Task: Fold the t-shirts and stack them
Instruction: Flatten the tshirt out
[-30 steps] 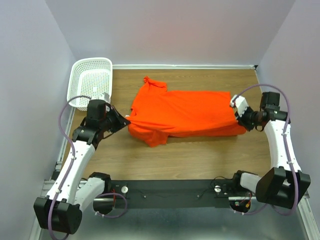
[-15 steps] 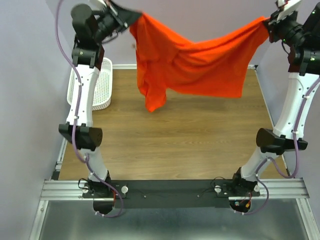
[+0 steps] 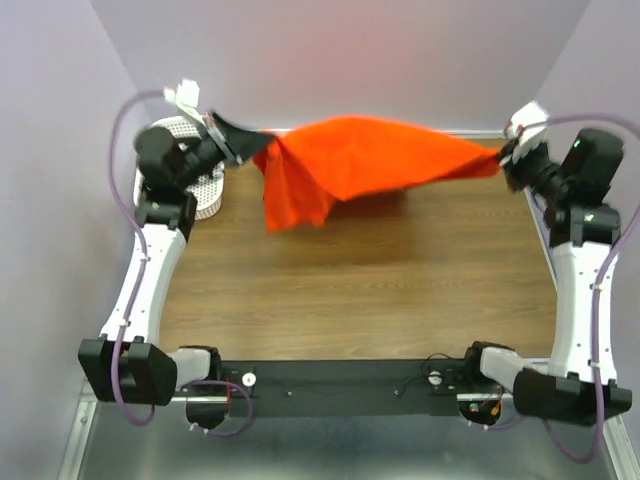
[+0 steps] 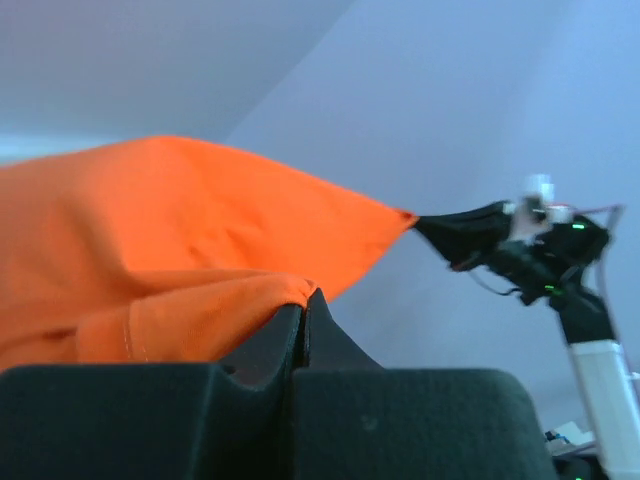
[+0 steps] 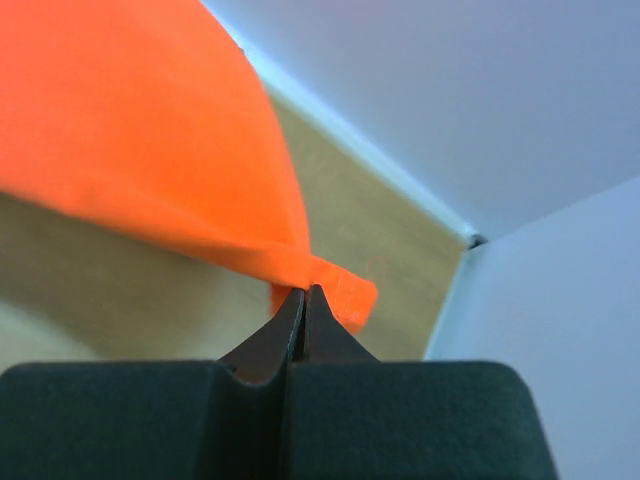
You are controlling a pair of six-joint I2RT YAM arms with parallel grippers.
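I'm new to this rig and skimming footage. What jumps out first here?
The orange t-shirt hangs stretched in the air over the far side of the table. The left gripper and right gripper each pinch one end of it, jaws shut. A white basket sits at the far left corner, partly behind the left arm.

Looks like a robotics lab cell tbh: plain lilac walls (image 3: pixel 350 60) boxing in a wood-top table (image 3: pixel 350 290), left arm (image 3: pixel 147 280) and right arm (image 3: pixel 573 290) bolted to a black bar (image 3: pixel 340 378) at its edge
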